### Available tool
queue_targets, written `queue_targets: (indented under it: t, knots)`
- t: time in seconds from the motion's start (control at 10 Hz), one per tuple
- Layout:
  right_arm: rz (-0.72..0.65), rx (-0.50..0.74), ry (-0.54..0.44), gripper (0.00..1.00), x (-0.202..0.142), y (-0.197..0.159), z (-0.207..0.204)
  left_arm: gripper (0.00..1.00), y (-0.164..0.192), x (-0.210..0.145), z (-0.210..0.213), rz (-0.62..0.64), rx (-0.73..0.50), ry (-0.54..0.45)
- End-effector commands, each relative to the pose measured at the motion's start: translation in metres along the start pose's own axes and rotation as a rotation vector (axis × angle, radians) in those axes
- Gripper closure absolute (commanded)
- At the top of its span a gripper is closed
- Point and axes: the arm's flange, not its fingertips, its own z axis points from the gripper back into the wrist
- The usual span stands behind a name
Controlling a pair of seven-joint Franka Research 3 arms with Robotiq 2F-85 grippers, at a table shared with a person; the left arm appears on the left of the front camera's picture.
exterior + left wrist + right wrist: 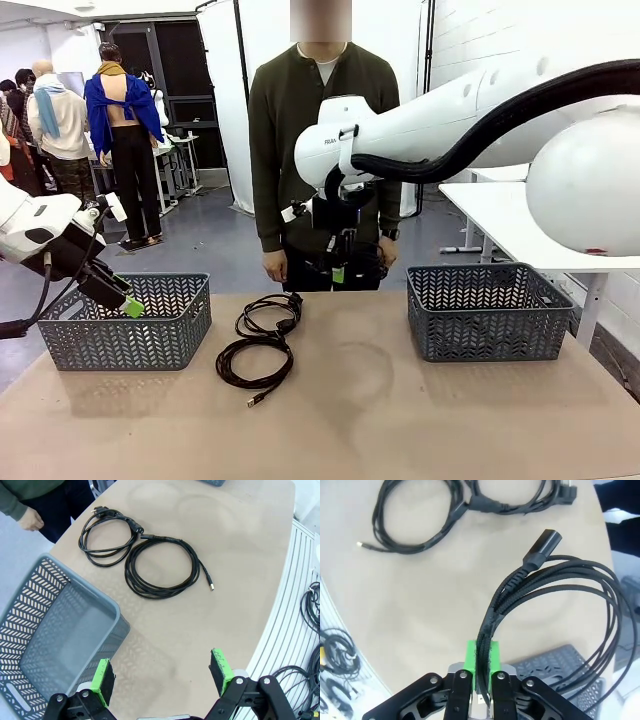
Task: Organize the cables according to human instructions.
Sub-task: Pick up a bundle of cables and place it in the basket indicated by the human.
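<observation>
Above the far middle of the surface (400, 420), just in front of the person (320, 130), your right end effector (482, 666) is clamped on one cable (560, 580). It pinches the gathered strands between its green pads, while the loops and the plug end hang free. That is your main risk: the coil is held at one spot only, so a quick swing could let strands slide out. A trailing loop could also hook on the rim of the right basket (485, 275) and drag it. Your left end effector (161, 677) stands wide open and holds nothing, hovering by the left basket (30, 600); a careless descent could knock that rim. Two more cables (150, 565) lie on the surface between the baskets and appear to touch, so lifting one may pull the other along. Nothing shows which basket the person wants, so a wrong drop is possible.
</observation>
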Motion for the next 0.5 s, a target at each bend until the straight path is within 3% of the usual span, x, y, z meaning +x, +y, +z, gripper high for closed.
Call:
queue_targets:
  t: [0.0,0.4]
  knots:
    - [-0.021,-0.005,-0.005,1.0,0.0053,-0.0059,-0.0017,0.0,0.0028,-0.002,0.0005,-0.011,-0.017,-0.013]
    - [-0.021,-0.005,-0.005,1.0,0.0053,-0.0059,-0.0017,0.0,0.0028,-0.002,0.0005,-0.011,-0.017,-0.013]
